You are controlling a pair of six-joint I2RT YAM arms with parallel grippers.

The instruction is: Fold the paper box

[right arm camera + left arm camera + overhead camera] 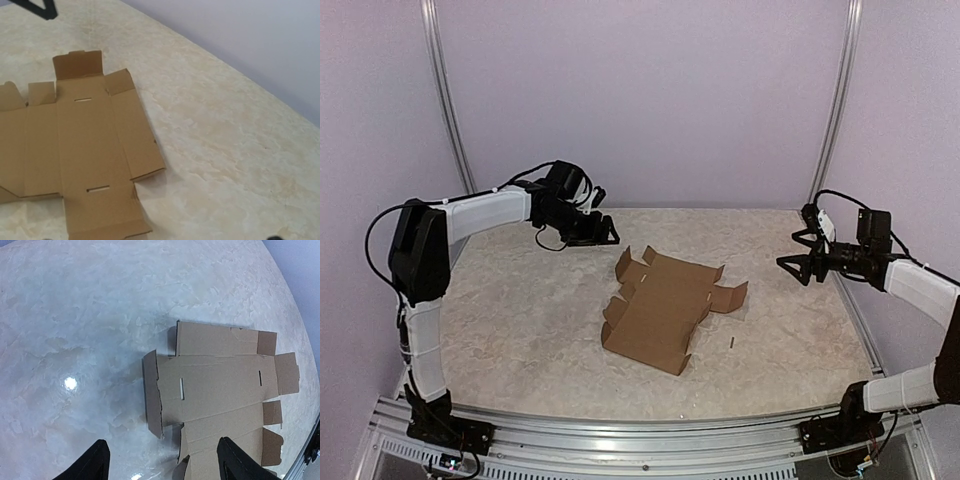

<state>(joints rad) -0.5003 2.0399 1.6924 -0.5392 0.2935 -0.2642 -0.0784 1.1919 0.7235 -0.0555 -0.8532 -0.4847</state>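
The paper box (665,305) is a flat brown cardboard blank lying unfolded in the middle of the table, with several side flaps slightly raised. My left gripper (603,232) hovers behind and to the left of it, open and empty. The left wrist view shows the blank (220,385) ahead, with the fingertips (96,464) spread wide around its near corner. My right gripper (794,262) hangs to the right of the blank, apart from it, open and empty. The right wrist view shows the blank (85,145) at the left; its own fingers are out of frame.
A small dark stick (732,343) lies on the table just right of the blank. Purple walls with metal uprights (445,90) enclose the back and sides. An aluminium rail (640,430) runs along the near edge.
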